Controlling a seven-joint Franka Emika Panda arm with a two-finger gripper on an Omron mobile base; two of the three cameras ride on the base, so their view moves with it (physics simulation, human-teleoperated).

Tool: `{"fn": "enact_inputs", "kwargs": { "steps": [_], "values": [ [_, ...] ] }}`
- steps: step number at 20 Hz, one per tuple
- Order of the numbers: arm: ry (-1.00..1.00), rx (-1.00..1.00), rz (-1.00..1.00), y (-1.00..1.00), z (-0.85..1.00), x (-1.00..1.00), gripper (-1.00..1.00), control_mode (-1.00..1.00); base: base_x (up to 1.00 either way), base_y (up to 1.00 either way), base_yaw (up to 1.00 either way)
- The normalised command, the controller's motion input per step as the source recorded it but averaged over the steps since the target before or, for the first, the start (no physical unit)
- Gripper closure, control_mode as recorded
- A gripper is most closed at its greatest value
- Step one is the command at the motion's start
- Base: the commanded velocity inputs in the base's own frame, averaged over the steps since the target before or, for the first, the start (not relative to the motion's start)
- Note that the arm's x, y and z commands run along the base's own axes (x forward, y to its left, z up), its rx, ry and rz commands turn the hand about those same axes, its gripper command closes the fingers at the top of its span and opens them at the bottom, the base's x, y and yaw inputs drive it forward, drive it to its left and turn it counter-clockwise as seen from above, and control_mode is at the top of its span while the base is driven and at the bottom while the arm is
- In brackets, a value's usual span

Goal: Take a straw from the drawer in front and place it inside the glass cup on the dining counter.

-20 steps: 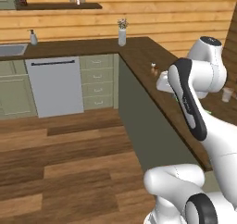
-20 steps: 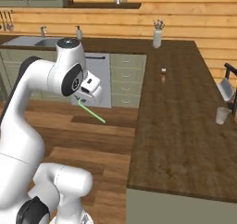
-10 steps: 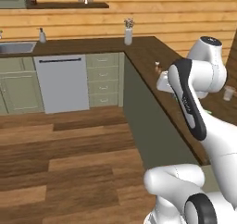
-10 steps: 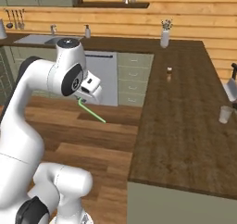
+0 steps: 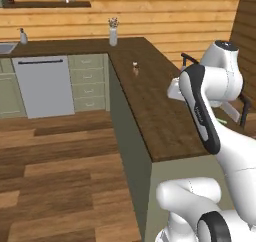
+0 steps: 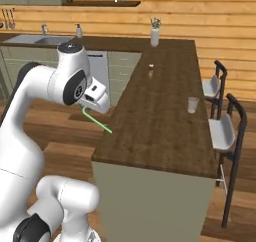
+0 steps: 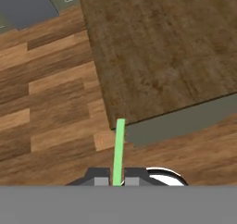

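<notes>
gripper (image 7: pixel 114 181) is seen clamped on the straw (image 6: pixel 97 121), held over the floor just left of the dining counter (image 6: pixel 160 116). transport step is judged underway. glass cup (image 6: pixel 192 105) stands near the right edge; carry over and alignment above its rim are required next.

A long dark-brown wooden dining counter (image 6: pixel 160 121) was seen on a sage-green base. A clear glass cup (image 6: pixel 193 105) was set upright near its stool-side edge. A small brown item (image 6: pixel 151 66), too small to identify, was placed further along.
</notes>
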Motion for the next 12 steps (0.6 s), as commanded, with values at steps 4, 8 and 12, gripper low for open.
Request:
{"fn": "enact_inputs", "kwargs": {
  "steps": [4,8,12],
  "values": [
    [0.00,0.00,0.00,0.00,0.00,0.00,1.00,1.00,0.14,-1.00,0.00],
    [0.00,0.00,0.00,0.00,0.00,0.00,1.00,1.00,0.51,-1.00,0.04],
    [0.00,0.00,0.00,0.00,0.00,0.00,1.00,1.00,0.57,-1.00,0.18]
  ]
}}
